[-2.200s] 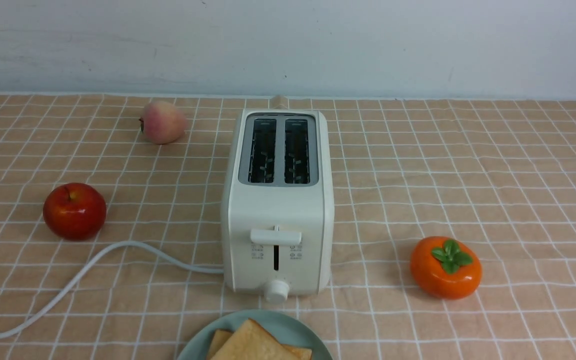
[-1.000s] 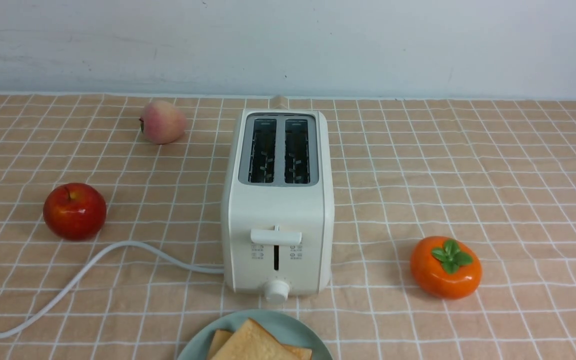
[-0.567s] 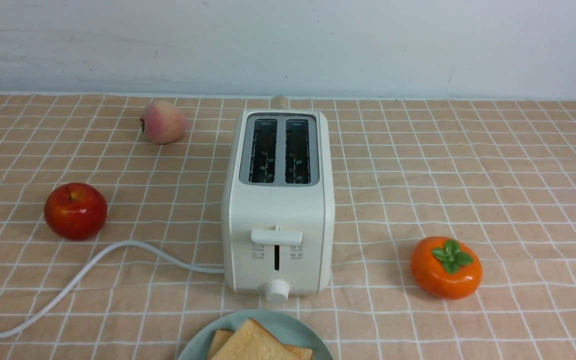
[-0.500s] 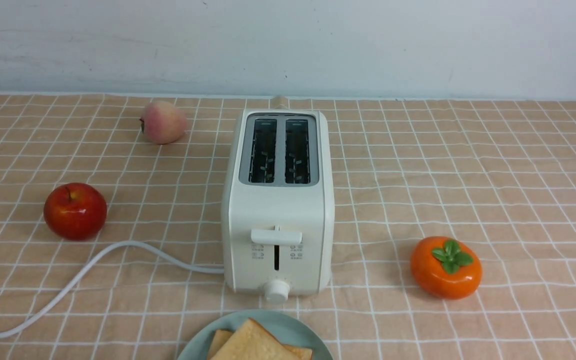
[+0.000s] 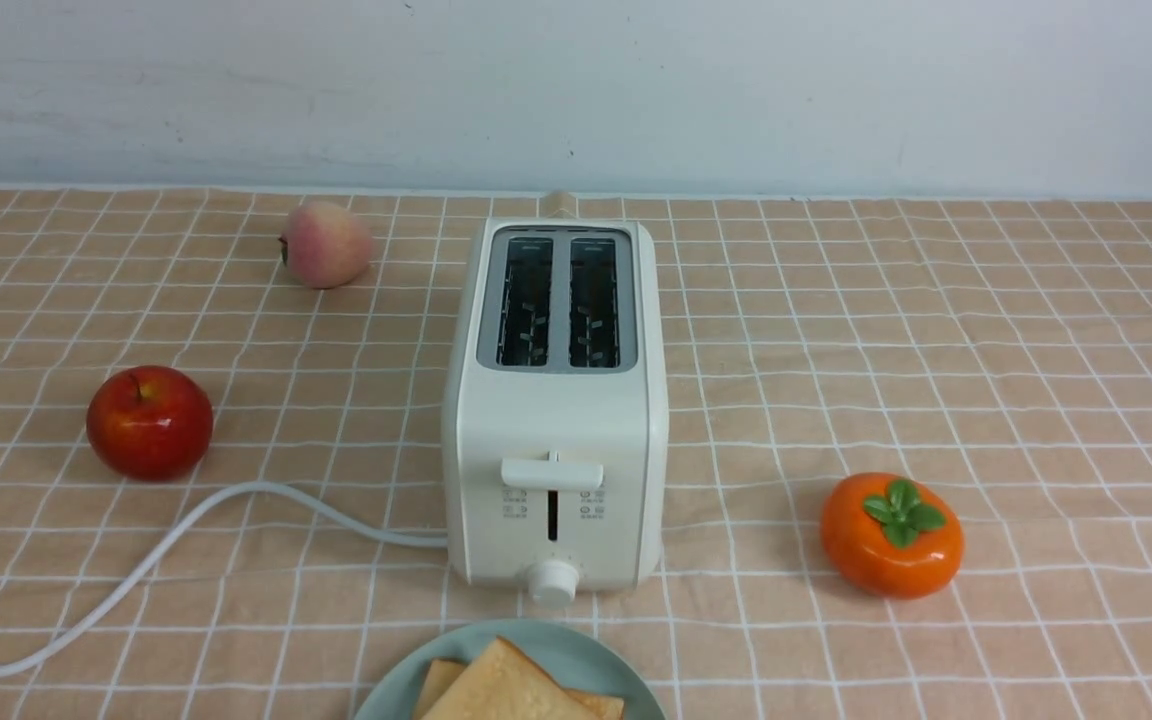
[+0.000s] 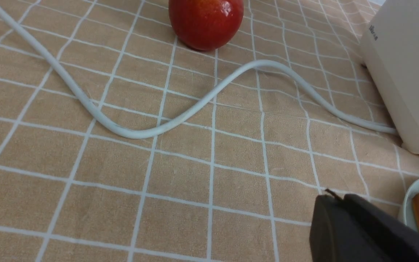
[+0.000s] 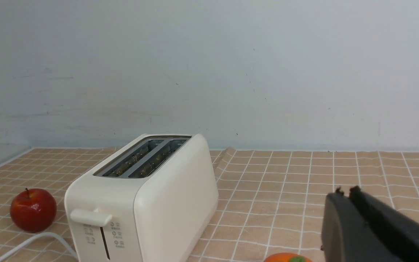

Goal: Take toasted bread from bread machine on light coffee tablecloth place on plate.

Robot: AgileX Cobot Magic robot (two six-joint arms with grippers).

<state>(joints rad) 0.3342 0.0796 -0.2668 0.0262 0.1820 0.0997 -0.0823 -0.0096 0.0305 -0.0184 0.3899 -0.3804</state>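
Toasted bread (image 5: 508,690) — two slices on one plate (image 5: 576,648); both end effectors (image 6: 335,202) (image 7: 344,192) pressed together, empty.

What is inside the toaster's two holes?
Both slots of the toaster show only dark metal wires, no bread. Their very bottoms are too dark to see. Two toast slices lie on the plate.

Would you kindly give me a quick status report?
Left gripper and right gripper shut, empty. Toasted bread on plate. Bread machine slots empty. Nothing obstructing.
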